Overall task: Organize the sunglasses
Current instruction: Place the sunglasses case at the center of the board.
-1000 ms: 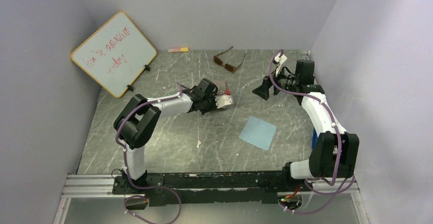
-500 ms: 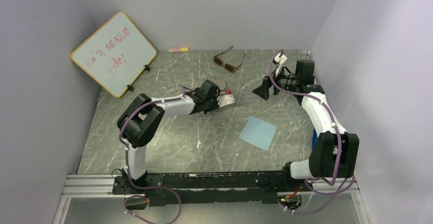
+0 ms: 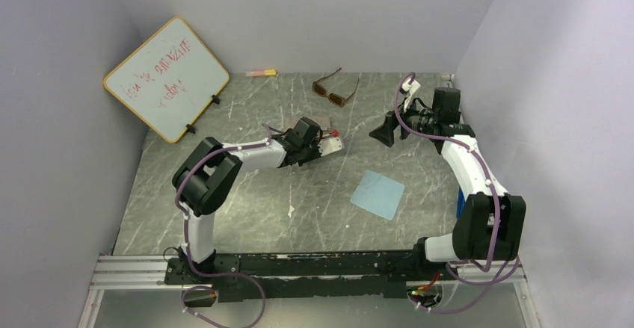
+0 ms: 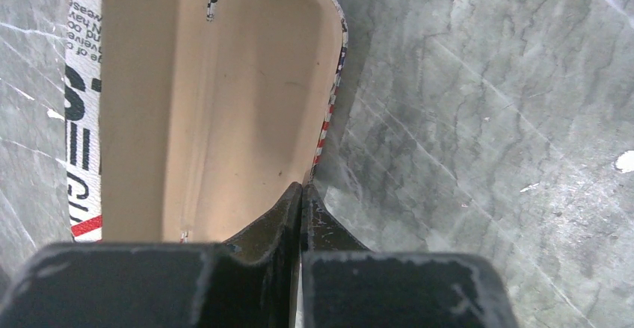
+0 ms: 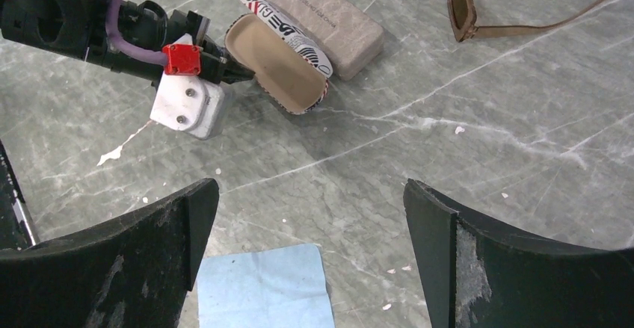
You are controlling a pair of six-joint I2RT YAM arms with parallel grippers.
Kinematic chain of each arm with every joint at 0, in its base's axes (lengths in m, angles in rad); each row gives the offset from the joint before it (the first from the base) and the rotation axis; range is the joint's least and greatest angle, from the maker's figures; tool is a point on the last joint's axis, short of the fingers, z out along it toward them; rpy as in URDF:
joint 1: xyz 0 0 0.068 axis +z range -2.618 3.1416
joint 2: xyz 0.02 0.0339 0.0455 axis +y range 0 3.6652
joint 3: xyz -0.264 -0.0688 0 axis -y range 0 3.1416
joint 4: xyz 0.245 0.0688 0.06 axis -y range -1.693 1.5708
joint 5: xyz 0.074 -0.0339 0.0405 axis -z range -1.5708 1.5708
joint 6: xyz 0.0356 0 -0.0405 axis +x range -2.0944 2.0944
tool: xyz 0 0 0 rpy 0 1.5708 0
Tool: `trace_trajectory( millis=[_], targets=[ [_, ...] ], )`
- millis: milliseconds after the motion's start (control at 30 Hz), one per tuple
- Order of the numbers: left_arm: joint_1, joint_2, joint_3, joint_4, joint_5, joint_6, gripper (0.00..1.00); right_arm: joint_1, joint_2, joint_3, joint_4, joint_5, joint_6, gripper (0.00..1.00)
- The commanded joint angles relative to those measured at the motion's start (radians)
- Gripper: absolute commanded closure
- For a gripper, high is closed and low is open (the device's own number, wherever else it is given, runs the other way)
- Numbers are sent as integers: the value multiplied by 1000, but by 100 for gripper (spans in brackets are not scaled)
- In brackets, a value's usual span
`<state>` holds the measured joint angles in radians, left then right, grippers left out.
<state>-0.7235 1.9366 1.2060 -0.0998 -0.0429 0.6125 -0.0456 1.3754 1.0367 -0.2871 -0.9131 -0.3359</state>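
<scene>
My left gripper (image 4: 301, 197) pinches the rim of the open tan-lined lettered glasses case (image 4: 247, 104); my right gripper (image 5: 310, 190) gapes (nothing in it). The brown-framed amber sunglasses (image 3: 336, 89) lie beyond, near the back wall (image 3: 299, 14).

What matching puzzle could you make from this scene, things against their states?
1 brown sunglasses
2 printed glasses case
3 blue cloth
4 right gripper

A open wide, empty
B unfolded, at the far end
C rim pinched by the left gripper
D lying flat, nearest the front

Pairs: 1-B, 2-C, 3-D, 4-A
</scene>
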Motion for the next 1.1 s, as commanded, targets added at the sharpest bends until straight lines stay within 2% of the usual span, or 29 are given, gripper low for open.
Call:
trace_trajectory(
  millis=[0, 633, 1067],
  targets=[
    [-1, -18, 12, 30, -19, -11, 93, -7, 2, 2, 18, -30, 2, 0],
    [0, -109, -5, 42, -32, -22, 87, -8, 2, 3, 15, -33, 5, 0],
    [-2, -193, -18, -19, 41, -20, 85, -11, -4, 5, -5, -45, -26, 0]
  ],
)
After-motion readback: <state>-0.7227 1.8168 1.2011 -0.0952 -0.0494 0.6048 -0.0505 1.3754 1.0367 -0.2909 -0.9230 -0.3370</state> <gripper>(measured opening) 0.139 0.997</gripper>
